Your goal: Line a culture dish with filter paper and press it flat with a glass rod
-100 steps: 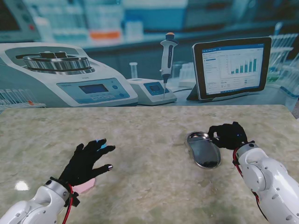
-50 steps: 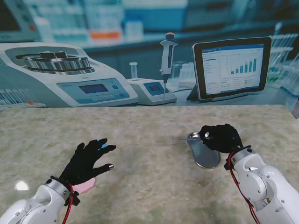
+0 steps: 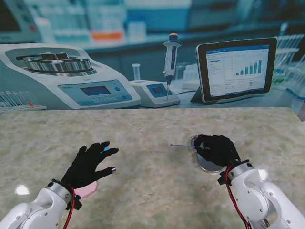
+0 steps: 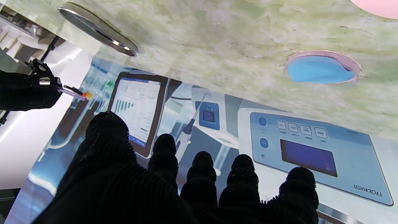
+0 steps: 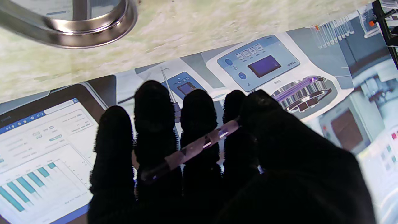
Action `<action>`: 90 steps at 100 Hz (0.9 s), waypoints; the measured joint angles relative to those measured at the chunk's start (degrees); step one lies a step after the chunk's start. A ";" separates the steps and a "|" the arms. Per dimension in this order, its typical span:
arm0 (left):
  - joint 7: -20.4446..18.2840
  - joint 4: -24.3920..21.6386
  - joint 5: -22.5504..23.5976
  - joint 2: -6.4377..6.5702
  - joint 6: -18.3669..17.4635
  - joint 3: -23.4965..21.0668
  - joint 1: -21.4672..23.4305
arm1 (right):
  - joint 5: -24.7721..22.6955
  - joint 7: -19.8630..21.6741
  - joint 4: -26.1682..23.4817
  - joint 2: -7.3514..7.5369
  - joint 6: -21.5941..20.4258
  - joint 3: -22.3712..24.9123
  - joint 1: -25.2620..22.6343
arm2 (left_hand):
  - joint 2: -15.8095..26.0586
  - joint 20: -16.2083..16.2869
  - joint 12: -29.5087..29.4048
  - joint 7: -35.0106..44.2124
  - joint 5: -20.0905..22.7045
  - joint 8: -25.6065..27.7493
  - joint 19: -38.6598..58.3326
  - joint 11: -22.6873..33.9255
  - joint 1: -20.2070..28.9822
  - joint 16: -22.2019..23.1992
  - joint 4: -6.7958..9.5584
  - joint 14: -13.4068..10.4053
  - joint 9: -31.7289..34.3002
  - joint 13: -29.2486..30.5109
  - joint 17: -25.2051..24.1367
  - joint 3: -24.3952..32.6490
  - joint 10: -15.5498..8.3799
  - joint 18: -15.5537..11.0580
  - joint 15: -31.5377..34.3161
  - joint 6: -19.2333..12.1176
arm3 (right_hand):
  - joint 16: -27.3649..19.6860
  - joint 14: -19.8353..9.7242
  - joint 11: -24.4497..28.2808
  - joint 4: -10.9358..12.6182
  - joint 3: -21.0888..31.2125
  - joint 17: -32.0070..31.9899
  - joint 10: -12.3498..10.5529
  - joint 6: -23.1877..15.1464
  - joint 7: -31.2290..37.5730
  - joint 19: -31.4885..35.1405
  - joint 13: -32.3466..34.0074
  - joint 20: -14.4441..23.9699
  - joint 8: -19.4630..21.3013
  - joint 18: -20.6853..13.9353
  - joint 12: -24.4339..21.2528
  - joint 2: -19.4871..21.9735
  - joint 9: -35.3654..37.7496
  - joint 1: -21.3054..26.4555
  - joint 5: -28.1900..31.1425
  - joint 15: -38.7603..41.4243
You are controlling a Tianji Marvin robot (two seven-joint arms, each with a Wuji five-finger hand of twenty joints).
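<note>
A clear culture dish (image 4: pixel 323 67) with blue filter paper in it rests on the marble table; in the stand view only a blue speck (image 3: pixel 101 145) of it shows between my left fingers. My left hand (image 3: pixel 89 164) hovers over it with fingers spread, holding nothing. My right hand (image 3: pixel 217 149) is shut on a thin glass rod (image 5: pixel 199 147), pinned by the thumb across the fingers. The rod's free end (image 3: pixel 175 146) points toward the left hand. The right hand hangs over the steel tray (image 3: pixel 208 164).
A pink round piece (image 3: pixel 88 191) lies under my left wrist. The steel tray (image 5: pixel 77 31) sits on the right, partly hidden by the right hand. Behind the table's far edge runs a printed lab backdrop (image 3: pixel 143 71).
My right hand has carried the glass rod left and nearer to me, over the tray, and the rod now sticks out to the left. The left hand has stayed put.
</note>
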 measured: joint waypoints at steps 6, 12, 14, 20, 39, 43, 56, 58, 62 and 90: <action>-0.03 0.00 -0.06 0.01 -0.01 0.05 0.00 | 0.82 0.00 -0.35 -0.10 0.00 -0.26 -0.39 | 0.00 0.00 0.00 0.00 0.00 0.00 0.00 0.00 0.00 0.35 0.00 0.00 0.00 0.00 0.00 0.00 0.00 -0.01 -0.01 0.00 | 0.04 0.01 0.29 -0.01 -0.17 0.11 0.02 0.29 0.06 0.01 0.00 0.04 0.50 0.07 0.21 0.06 0.00 0.02 0.00 0.92; -0.04 -0.01 -0.23 0.02 -0.07 0.11 -0.01 | 1.34 -0.02 -0.55 -0.19 -0.04 -0.58 -0.64 | 0.00 0.00 0.00 0.00 0.00 0.00 0.00 0.00 0.00 0.56 0.00 0.00 0.00 0.00 0.00 0.00 0.00 -0.01 -0.01 0.00 | 0.06 0.10 0.56 -0.01 -0.60 0.12 0.03 0.41 0.11 0.04 0.02 0.24 0.64 0.45 0.60 0.63 0.00 0.08 0.00 1.23; -0.04 -0.01 -0.32 0.02 -0.10 0.14 -0.02 | 1.44 -0.06 -0.57 -0.22 -0.07 -0.68 -0.70 | 0.00 0.00 0.00 0.00 0.00 0.00 0.00 0.06 0.00 0.68 0.00 0.00 0.00 0.00 0.00 0.00 0.00 -0.01 -0.01 0.00 | 0.06 0.10 0.57 -0.01 -0.61 0.12 0.03 0.50 0.11 0.04 0.02 0.65 0.97 0.46 0.62 0.66 0.00 0.08 0.00 1.23; -0.04 0.02 -1.08 0.02 -0.46 0.21 -0.12 | 1.73 -0.25 -0.63 -0.28 -0.24 -0.98 -0.89 | 0.00 0.00 1.36 0.00 0.03 0.00 0.00 0.84 0.00 1.51 0.00 0.01 0.00 0.00 0.00 0.00 0.00 -0.02 -0.01 0.00 | 0.07 0.11 0.58 -0.01 -0.61 0.13 0.03 0.54 0.11 0.04 0.02 0.74 1.11 0.47 0.65 0.68 0.00 0.08 0.00 1.24; -2.57 1.42 -10.93 0.01 -7.34 -0.09 -1.60 | 3.40 -0.48 -1.06 -0.45 -0.74 -1.93 -1.47 | 0.00 7.48 3.92 1.08 0.31 0.82 1.56 4.51 0.09 4.10 0.00 0.76 0.03 1.11 -0.47 0.00 0.00 -0.02 0.43 0.16 | 0.07 0.26 0.59 -0.01 -0.62 0.13 0.65 0.81 0.33 0.05 0.02 0.77 1.25 0.60 1.09 0.71 0.00 0.08 0.00 1.24; -4.40 1.68 -13.71 0.02 -8.26 -0.23 -2.08 | 3.55 -0.49 -1.22 -0.47 -0.99 -2.10 -1.59 | -0.04 9.30 4.38 1.70 0.64 1.04 2.21 5.39 0.89 4.50 0.01 1.07 0.23 1.53 -0.56 0.00 0.00 -0.02 0.80 0.16 | 0.07 0.26 0.59 -0.01 -0.61 0.13 0.66 0.82 0.33 0.05 0.02 0.78 1.27 0.60 1.10 0.75 0.00 0.08 0.00 1.24; -9.76 2.55 -25.00 0.37 -8.83 -0.25 -3.67 | 4.00 -0.45 -1.80 -0.53 -2.17 -2.35 -2.07 | -0.12 12.49 5.98 4.59 1.74 2.61 4.16 9.78 1.64 6.70 0.01 2.42 1.76 4.23 1.37 -0.01 1.50 -0.02 2.21 0.17 | 0.08 0.29 0.59 -0.01 -0.61 0.13 0.67 0.85 0.33 0.05 0.02 1.37 1.85 0.61 1.21 0.76 0.00 0.08 0.00 1.24; -10.65 2.66 -26.67 0.46 -8.83 -0.25 -3.90 | 4.06 -0.37 -1.91 -0.53 -2.36 -2.36 -2.17 | -0.12 13.07 6.01 5.01 1.74 2.78 4.42 10.45 2.12 7.16 0.01 2.63 1.76 4.89 1.66 -0.01 1.63 0.03 2.32 0.18 | 0.08 0.29 0.59 -0.01 -0.62 0.13 0.68 0.85 0.33 0.05 0.02 1.41 1.90 0.61 1.22 0.76 0.00 0.08 0.00 1.24; -12.82 2.83 -30.00 0.70 -8.77 -0.27 -4.36 | 4.14 -0.16 -2.21 -0.53 -2.71 -2.36 -2.37 | -0.13 13.71 6.06 5.27 1.77 2.82 5.05 11.39 2.16 7.90 0.01 3.01 1.79 6.14 2.19 -0.01 1.89 0.18 3.74 0.19 | 0.08 0.30 0.59 -0.01 -0.62 0.13 0.68 0.85 0.33 0.05 0.02 1.43 2.02 0.62 1.22 0.76 0.00 0.08 0.00 1.24; -19.09 4.02 -41.22 1.62 -6.25 -0.09 -6.94 | 5.42 1.94 -4.41 -0.45 -5.16 -2.33 -3.77 | -0.15 16.00 7.37 8.65 4.60 4.93 7.42 15.51 2.20 10.55 0.01 4.10 4.90 7.09 3.69 -0.01 3.40 0.80 7.96 0.19 | 0.08 0.34 0.60 -0.01 -0.63 0.13 0.69 0.89 0.33 0.05 0.02 1.45 2.72 0.63 1.75 0.77 0.00 0.09 0.00 1.24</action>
